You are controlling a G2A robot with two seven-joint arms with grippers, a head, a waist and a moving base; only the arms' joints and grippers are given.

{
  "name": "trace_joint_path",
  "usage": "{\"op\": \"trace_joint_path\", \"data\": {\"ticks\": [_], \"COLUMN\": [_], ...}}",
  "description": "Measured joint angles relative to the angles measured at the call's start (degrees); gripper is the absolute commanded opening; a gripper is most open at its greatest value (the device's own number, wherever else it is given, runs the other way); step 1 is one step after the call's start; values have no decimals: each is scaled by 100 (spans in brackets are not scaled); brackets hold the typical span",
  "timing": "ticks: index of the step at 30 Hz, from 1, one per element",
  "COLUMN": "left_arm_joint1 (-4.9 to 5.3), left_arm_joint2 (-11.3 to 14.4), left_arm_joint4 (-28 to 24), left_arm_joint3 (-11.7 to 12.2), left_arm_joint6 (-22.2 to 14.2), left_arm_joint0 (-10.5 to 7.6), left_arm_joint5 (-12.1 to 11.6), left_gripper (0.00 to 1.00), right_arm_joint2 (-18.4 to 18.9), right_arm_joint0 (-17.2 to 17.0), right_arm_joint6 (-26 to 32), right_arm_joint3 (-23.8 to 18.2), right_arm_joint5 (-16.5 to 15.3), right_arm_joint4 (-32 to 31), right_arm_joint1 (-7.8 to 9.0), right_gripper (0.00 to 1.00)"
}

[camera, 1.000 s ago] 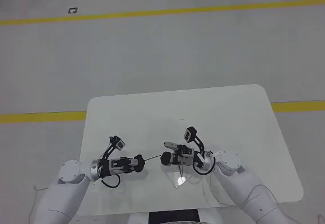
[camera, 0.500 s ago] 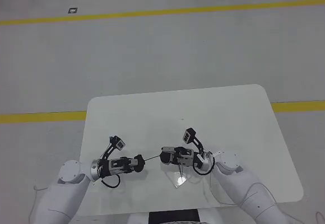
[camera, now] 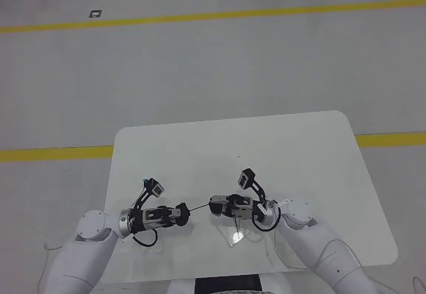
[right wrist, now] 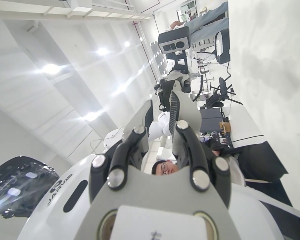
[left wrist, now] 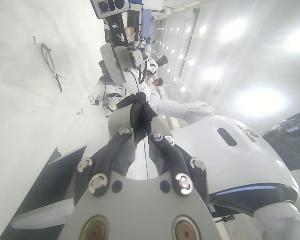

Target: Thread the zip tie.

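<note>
Item: thin black plastic zip tie (camera: 197, 206), being held above the white rounded tabletop (camera: 301, 147) near its front edge and spanning the gap between the two arms. Left gripper (camera: 182, 212): keeping its place over the last second, its fingers (left wrist: 120, 122) clenched on one end of the tie, with the free end pointing across at the other arm. Right gripper (camera: 214, 206): creeping toward the left one during that same second, so the gap between the two is narrowing. The tie's free end is now sitting right at the right gripper's tips, though it cannot be told whether the two are touching. Its fingers (right wrist: 187, 116) are standing parted, with open space between them and nothing seen gripped. Reading: the arms appear to be lining up and closing in for the threading, which is not yet visibly made, and the slow advance suggests fine alignment is under way. Also entered: loose black looped ties (left wrist: 48, 58), lying flat on the tabletop below the right gripper.
</note>
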Motion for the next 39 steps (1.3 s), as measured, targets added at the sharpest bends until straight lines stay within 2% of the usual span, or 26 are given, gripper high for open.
{"op": "trace_joint_path", "data": {"ticks": [7,10,18,37,39], "left_arm_joint1": [0,0,0,0,0], "left_arm_joint2": [0,0,0,0,0], "left_arm_joint4": [0,0,0,0,0], "left_arm_joint3": [0,0,0,0,0], "left_arm_joint6": [0,0,0,0,0], "left_arm_joint0": [0,0,0,0,0], "left_arm_joint5": [0,0,0,0,0], "left_gripper": [0,0,0,0,0], "right_arm_joint2": [-25,-29,-40,-125,-136], "right_arm_joint0": [-9,-18,-41,4,10], "right_arm_joint6": [17,19,18,-32,-42], "right_arm_joint3": [-24,-46,-99,-70,-69], "right_arm_joint5": [-51,-74,-103,-99,-92], "right_arm_joint4": [-3,-18,-30,0,-1], "right_arm_joint1": [9,16,33,40,40], "right_gripper": [13,19,16,16,12]}}
